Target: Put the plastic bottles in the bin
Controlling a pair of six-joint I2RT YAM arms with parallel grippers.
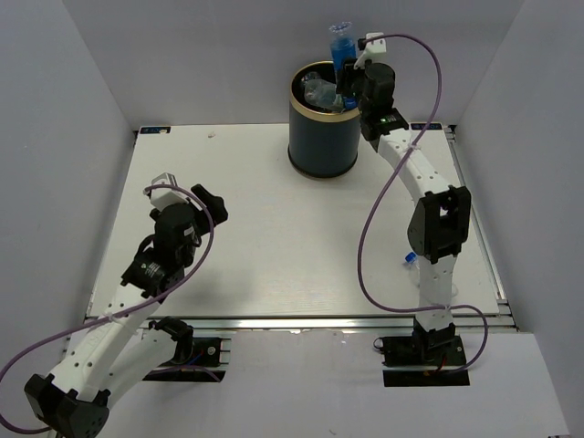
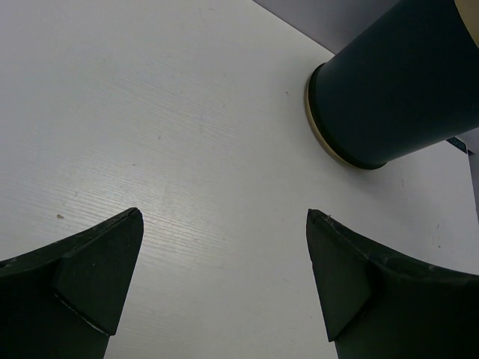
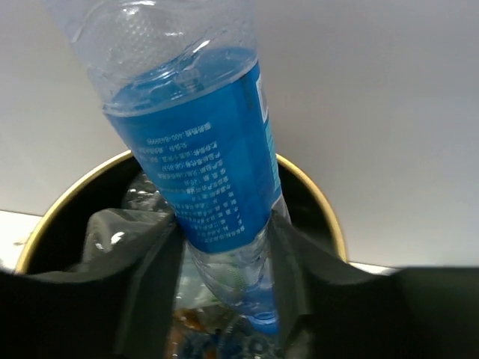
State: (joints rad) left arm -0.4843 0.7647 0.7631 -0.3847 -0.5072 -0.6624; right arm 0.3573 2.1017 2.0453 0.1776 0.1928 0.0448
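the right gripper (image 1: 352, 89) was opening around a blue-labelled bottle (image 3: 202, 157) held nearly upright straight above the bin (image 1: 321, 137), its lower end, the cap i think, inside the rim, while the left gripper (image 2: 224, 277) hung open well apart.

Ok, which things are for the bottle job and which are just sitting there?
For the job: clear plastic bottle with blue label in the right end effector; tall navy bin with gold rim; clear bottles inside it.
Just there: open left end effector; purple cables; white table.
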